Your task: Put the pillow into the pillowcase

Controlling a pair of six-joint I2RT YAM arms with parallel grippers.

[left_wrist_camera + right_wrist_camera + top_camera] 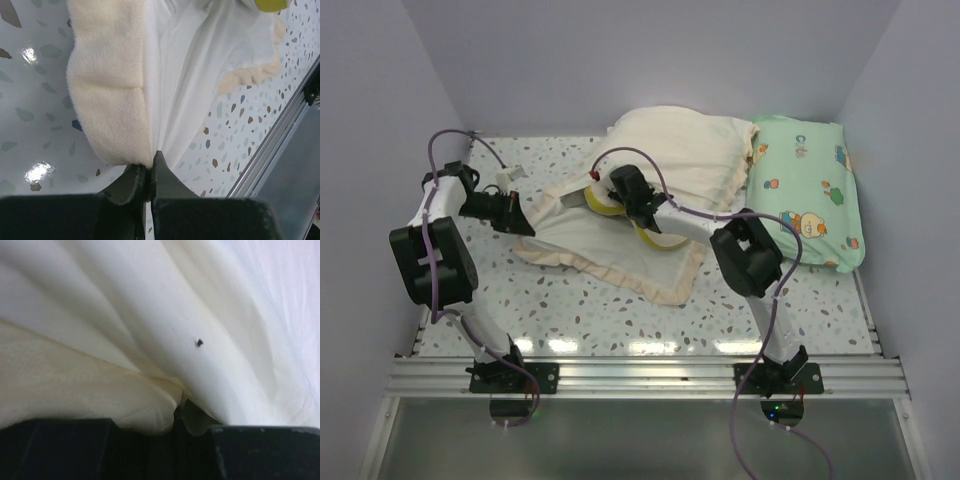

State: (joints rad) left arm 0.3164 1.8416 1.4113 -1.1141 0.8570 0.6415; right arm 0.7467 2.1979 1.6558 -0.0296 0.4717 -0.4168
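Note:
The pillowcase (620,250) lies cream face up in the middle of the table, with its ruffled trim along the front edge. My left gripper (525,222) is shut on its left edge; in the left wrist view the jaws (150,164) pinch the plush trim (107,100) and the white inner cloth. My right gripper (620,190) reaches into the case's opening and is shut on the pillow. The pillow's bright yellow edge (603,204) and part of its white faces show. In the right wrist view the gripper (178,412) pinches pale cream-yellow pillow fabric (75,385), with white case cloth (225,340) draped over it.
A mint-green cartoon-print pillow (810,190) lies at the back right, next to the case's puffed far part (680,145). The speckled tabletop (570,310) runs to a metal rail (650,375) at the near edge. Walls close in the back and sides.

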